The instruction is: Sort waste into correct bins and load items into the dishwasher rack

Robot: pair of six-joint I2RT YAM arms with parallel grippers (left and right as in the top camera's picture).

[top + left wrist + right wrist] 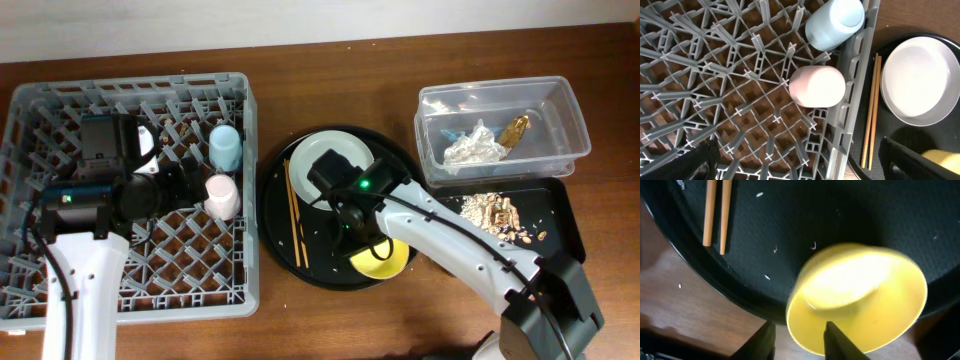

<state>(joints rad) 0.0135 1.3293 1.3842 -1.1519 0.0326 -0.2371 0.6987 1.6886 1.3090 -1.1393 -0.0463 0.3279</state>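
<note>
The grey dishwasher rack holds the blue cup and the pink cup, both upside down, also in the left wrist view. My left gripper hangs open and empty over the rack beside the pink cup. The pale plate and the two chopsticks lie on the round black tray. My right gripper is partly open above the rim of the tilted yellow bowl at the tray's front edge.
The clear tub at back right holds the white napkin and gold foil wrapper. The shallow black rectangular tray in front of it holds beige food scraps. A few crumbs lie on the round tray.
</note>
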